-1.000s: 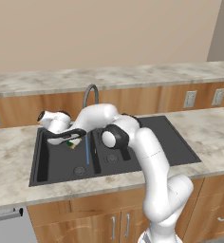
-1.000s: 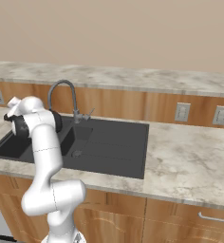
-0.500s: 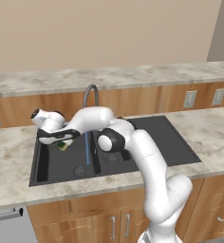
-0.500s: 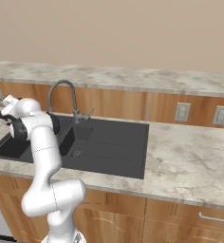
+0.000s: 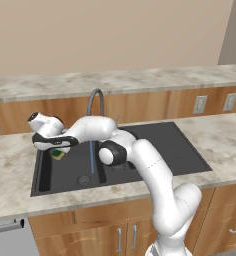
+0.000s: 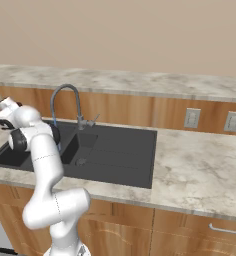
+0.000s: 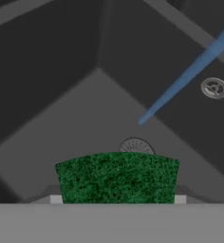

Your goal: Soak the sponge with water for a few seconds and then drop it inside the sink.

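Sponge (image 7: 116, 178), green face up, sits clamped in the hand (image 5: 57, 151) above the left end of the sink's (image 5: 140, 170) big basin, clear of the water (image 5: 92, 156). Soaking it calls for carrying it sideways under the stream, holding the grip firm, and releasing afterwards.

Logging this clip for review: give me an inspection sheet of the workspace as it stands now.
Surface: marble-look counter around a black sink.
Job's things: sponge held above the big basin, away from the water running from the faucet.
Clutter: nothing seen.
Grippers: gripper shut on the sponge, at the basin's left end.
Cables: nothing seen.
Surroundings: wall outlets, wooden cabinets below, beige wall.
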